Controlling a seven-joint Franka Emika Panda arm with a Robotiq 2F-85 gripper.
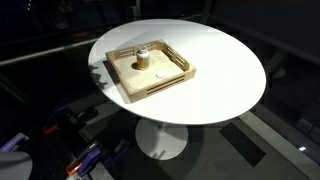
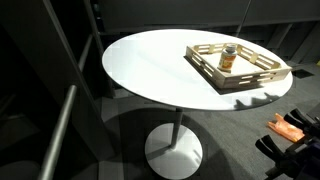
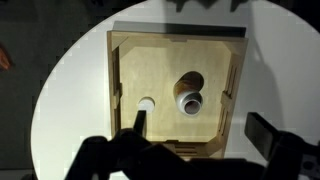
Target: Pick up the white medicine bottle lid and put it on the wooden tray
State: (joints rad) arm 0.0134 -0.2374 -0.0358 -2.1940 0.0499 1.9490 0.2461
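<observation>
Furniture first: in an exterior view you see the round white table [image 1: 220, 70] on its pedestal, with the wooden tray [image 1: 165, 80] sitting on the top close to one edge. The medicine bottle [image 1: 142, 56] stands upright inside the tray, near the middle. Even at this size you can pick out the lid there. In an exterior view from lower down, the table [image 2: 145, 65] fills the middle and the tray [image 2: 255, 80] lies on its right side, the slots in its rim showing. The bottle [image 2: 229, 57] stands upright within the rim, its body tan. Here the lid is too small for you to find. In the wrist view you look almost straight down into the tray [image 3: 170, 60], with the white tabletop [image 3: 70, 90] around it. The bottle [image 3: 190, 101] shows as a pale ring seen from above, a little right of the middle of the tray floor, with a dark patch just beyond it. The white medicine bottle lid [image 3: 148, 103] lies flat on the tray floor to the left of the bottle, apart from it and nearer the left rim. Your gripper [image 3: 200, 130] comes in from the bottom of the picture with its fingers spread wide and nothing between them. One dark finger [image 3: 136, 125] overlaps the lower edge of the lid in the picture, but it is well above it and does not touch. The other finger [image 3: 265, 132] hangs outside the right rim of the tray.
</observation>
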